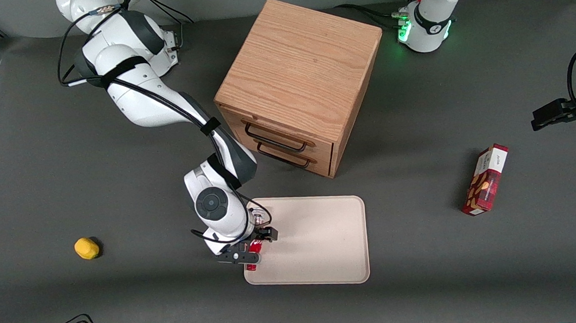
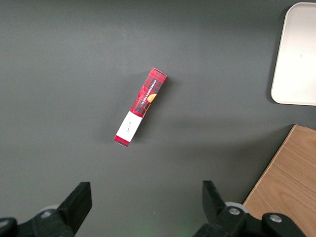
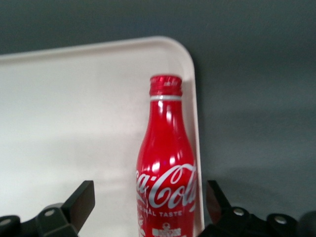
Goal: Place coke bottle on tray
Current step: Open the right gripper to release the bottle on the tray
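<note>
1. Red bottle (image 3: 167,168) lying on tray (image 1: 324,240), close along the rim at the working arm's end; cap (image 3: 166,85) near a rounded corner, white script on the body readable.
2. Gripper (image 1: 251,248) low over that same tray edge, bottle between its spread fingers (image 3: 79,200); fingers stand clear of the bottle on both sides, no visible contact.
3. Cream tray flat on dark table (image 1: 65,172), bare apart from the bottle.
4. Wooden drawer unit (image 1: 300,82) farther from the front camera than the tray, two dark handles (image 1: 276,137) facing the tray.
5. Red snack box (image 1: 486,179) lying on the table well toward the parked arm's end, apart from the tray.
6. Small yellow object (image 1: 86,248) on the table toward the working arm's end, well apart from the gripper.
</note>
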